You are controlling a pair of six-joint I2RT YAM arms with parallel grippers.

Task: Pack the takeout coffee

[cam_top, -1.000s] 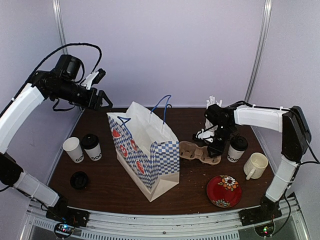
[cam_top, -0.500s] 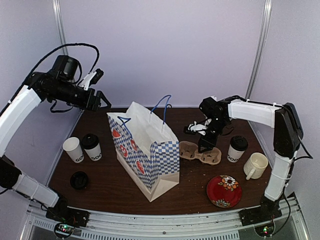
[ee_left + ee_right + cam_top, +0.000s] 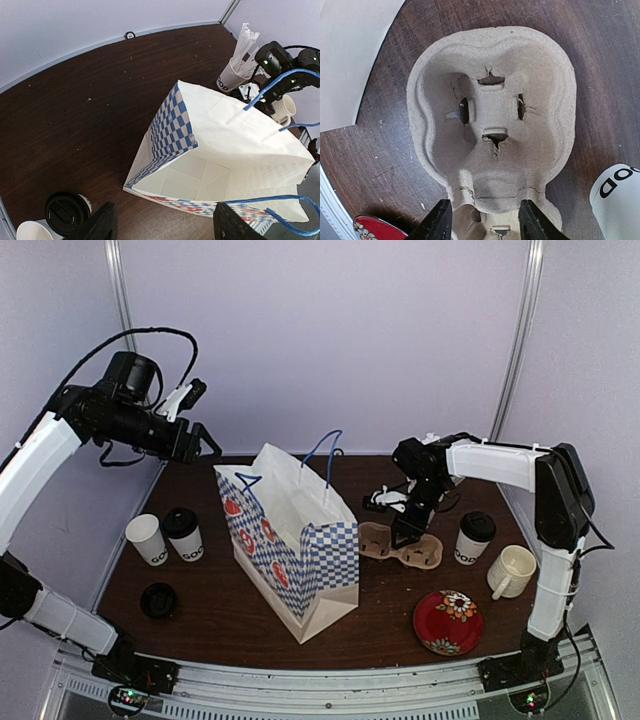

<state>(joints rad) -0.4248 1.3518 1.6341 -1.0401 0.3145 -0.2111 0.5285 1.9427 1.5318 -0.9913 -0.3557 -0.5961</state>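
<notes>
While right gripper [image 3: 482, 220] hangs half-open, empty, over the carrier [image 3: 490, 115], nearest lidded cup [image 3: 474, 537] stands just to its right; left gripper [image 3: 162, 225] wide, empty, high over bag [image 3: 225, 150].

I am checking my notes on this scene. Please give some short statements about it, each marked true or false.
The paper bag is empty. True.
The cup carrier holds one cup. False: it holds none.
A loose black lid lies left of the bag. True.
The mug stands on the red plate. False: it stands beside the plate.
The left fingers hold a cup. False: they are open and empty.
</notes>
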